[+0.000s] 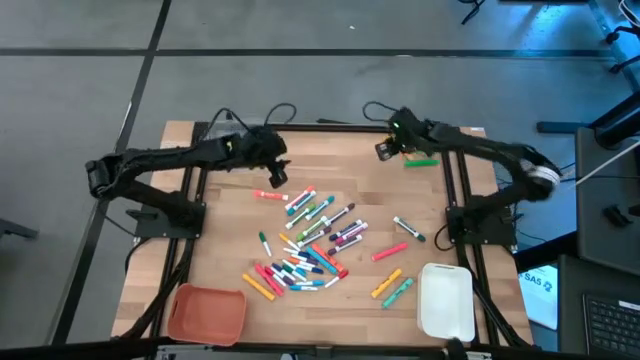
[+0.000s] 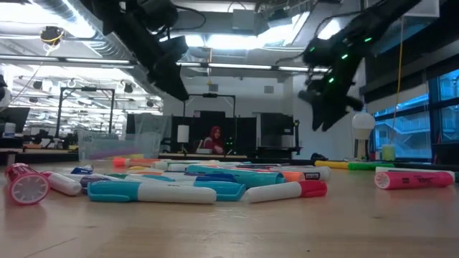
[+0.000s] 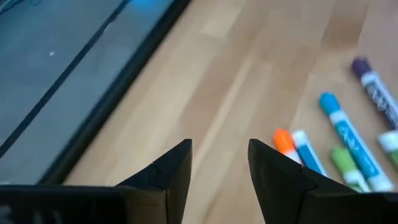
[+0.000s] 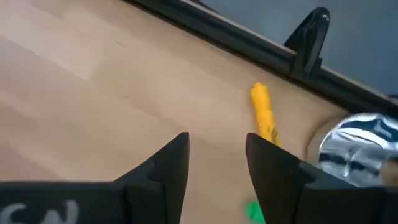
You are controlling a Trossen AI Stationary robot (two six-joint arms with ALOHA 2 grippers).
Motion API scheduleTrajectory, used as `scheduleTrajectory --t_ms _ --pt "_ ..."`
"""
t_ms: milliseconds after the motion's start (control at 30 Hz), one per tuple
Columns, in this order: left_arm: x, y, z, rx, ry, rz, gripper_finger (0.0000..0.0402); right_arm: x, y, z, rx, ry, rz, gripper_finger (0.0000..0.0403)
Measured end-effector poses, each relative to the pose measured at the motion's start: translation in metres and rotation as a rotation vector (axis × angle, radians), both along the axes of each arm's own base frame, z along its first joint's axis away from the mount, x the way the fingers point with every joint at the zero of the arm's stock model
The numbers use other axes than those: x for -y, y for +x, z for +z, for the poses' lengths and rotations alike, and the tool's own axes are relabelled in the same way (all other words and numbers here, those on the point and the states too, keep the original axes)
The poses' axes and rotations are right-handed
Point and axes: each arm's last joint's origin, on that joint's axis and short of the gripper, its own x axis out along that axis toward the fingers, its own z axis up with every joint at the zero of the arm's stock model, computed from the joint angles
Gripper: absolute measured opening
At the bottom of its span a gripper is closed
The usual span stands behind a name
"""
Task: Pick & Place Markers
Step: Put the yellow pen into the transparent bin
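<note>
A red-brown tray [image 1: 206,312] and a white tray [image 1: 446,301] sit at the table's [image 1: 230,230] near edge. Beyond them the markers [image 1: 310,240] lie scattered over the middle of the wood, a few strays off to the right. Farther back, the left gripper [image 1: 277,176] hangs above the board near an orange marker [image 1: 269,195], its 2 fingers apart and empty. The right gripper [image 1: 384,150] hovers at the far edge beside a green marker [image 1: 421,161], fingers likewise parted, holding nothing.
</note>
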Motion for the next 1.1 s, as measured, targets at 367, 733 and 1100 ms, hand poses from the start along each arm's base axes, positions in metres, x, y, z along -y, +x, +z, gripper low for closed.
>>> scheduleTrajectory --t_ms 367,733,1100 --pt "0.023 -0.014 -0.049 -0.096 -0.098 0.04 0.0153 0.059 0.043 -0.031 -0.468 0.145 0.065 0.0159" --pt "0.025 -0.02 -0.06 -0.132 -0.096 0.057 0.0153 0.089 0.041 -0.061 -0.661 0.264 0.151 0.0159" --pt "0.026 -0.026 -0.064 -0.206 -0.112 0.055 0.0153 0.097 0.034 -0.076 -0.568 0.405 0.168 0.0151"
